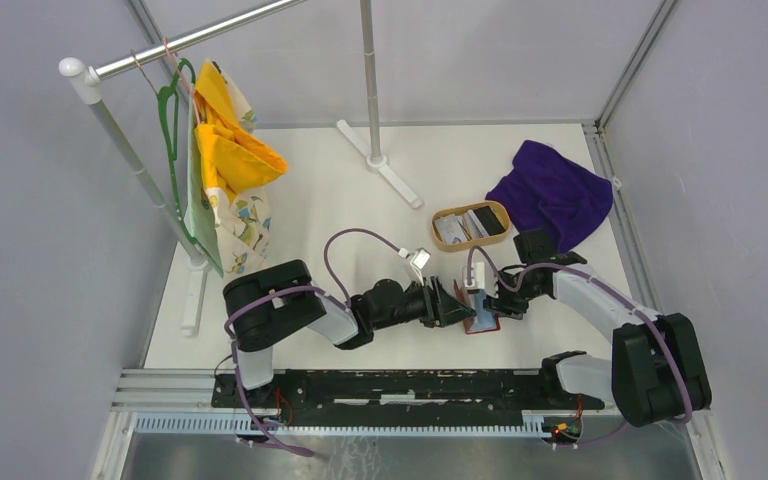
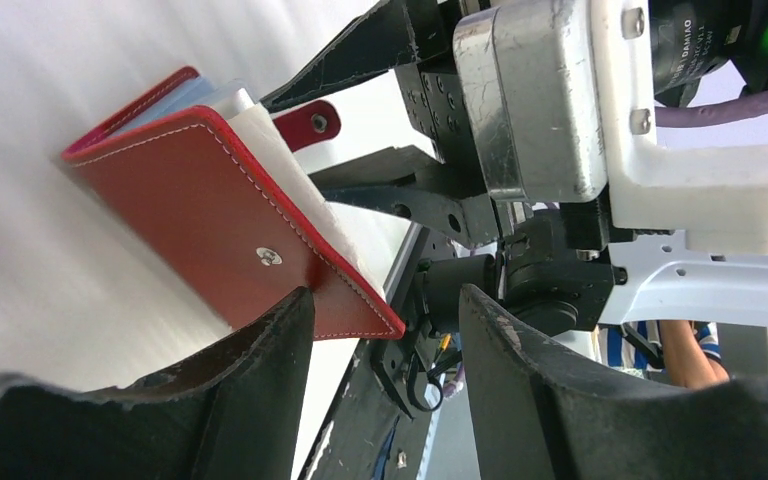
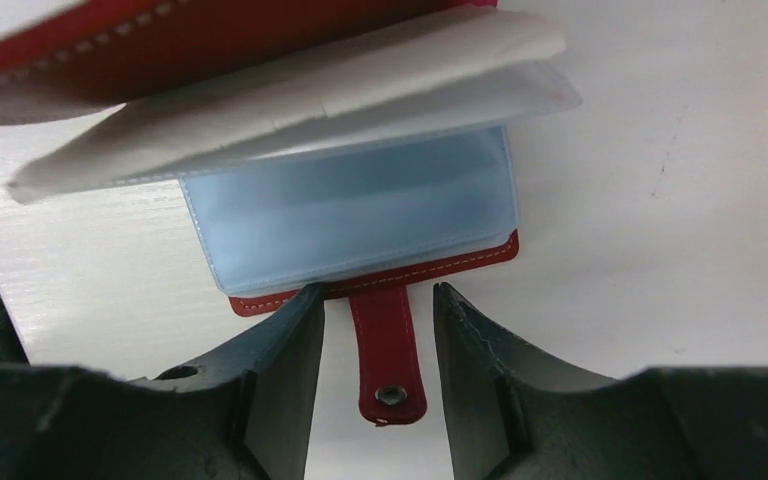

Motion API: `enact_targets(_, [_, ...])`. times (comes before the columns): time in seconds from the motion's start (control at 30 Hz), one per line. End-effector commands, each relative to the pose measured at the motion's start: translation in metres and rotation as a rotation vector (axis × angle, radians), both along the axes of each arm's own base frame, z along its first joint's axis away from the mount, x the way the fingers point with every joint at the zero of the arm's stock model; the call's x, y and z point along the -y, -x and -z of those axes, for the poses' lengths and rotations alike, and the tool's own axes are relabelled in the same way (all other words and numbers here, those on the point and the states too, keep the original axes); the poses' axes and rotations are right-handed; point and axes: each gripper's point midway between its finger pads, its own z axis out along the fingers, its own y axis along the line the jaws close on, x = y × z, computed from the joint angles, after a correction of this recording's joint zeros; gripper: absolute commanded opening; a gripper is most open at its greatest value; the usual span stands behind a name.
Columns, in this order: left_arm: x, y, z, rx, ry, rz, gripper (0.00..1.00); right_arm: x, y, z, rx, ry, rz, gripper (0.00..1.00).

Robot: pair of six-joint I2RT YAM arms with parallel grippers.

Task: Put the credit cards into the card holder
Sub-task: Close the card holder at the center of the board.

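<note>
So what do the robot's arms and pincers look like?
The left arm and right arm have pale grey links, chunky black joints and looping purple cables. The left gripper and right gripper are black, each with two thick, tapering, scuffed fingers.

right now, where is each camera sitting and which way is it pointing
Top external: fixed above and behind the bases, looking down on the table; the left arm and right arm both show, meeting at the card holder.
Left wrist: on the left arm, looking past its own fingers at the card holder's red cover, the right arm behind it.
Right wrist: on the right arm, looking down past its own fingers at the clear pockets and snap tab.
Shared: both wrist views show the snap tab.
</note>
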Motion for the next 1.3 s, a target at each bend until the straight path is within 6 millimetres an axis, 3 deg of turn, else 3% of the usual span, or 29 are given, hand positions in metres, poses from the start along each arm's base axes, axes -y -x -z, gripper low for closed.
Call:
enact_targets(0.0, [0.014,-0.007,-0.018,0.109,0.045,0.028,0.61,-0.011,-0.013,-0.028,0.049,-0.117,0.043,0.51])
enact_targets(0.2, [0.018,-0.010,-0.009,0.125,0.007,0.031,0.59,-0.008,-0.033,-0.058,0.182,-0.191,0.121,0.53])
enact_targets(0.37, [0.025,-0.015,0.000,0.145,-0.041,0.036,0.55,0.009,-0.048,-0.065,0.228,-0.183,0.235,0.52])
enact_targets(0.5, [0.031,-0.020,0.011,0.154,-0.087,0.037,0.51,0.015,-0.048,-0.068,0.219,-0.206,0.271,0.53])
enact_targets(0.7, [0.033,-0.025,0.033,0.148,-0.169,0.030,0.41,0.012,-0.050,-0.065,0.171,-0.236,0.316,0.55])
enact_targets(0.83, [0.032,-0.030,0.052,0.131,-0.245,0.015,0.29,0.005,-0.058,-0.074,0.148,-0.313,0.390,0.55])
enact_targets(0.93, [0.031,-0.032,0.062,0.120,-0.275,0.007,0.24,-0.002,-0.060,-0.080,0.110,-0.381,0.450,0.65])
enact_targets(1.0, [0.030,-0.033,0.066,0.116,-0.289,0.000,0.23,-0.006,-0.058,-0.076,0.073,-0.401,0.470,0.73])
enact_targets(1.07, [0.030,-0.034,0.066,0.116,-0.294,-0.002,0.23,-0.007,-0.053,-0.065,0.012,-0.391,0.468,0.73])
enact_targets(1.27, [0.030,-0.034,0.058,0.128,-0.281,-0.003,0.23,-0.001,-0.048,-0.038,-0.119,-0.311,0.502,0.60])
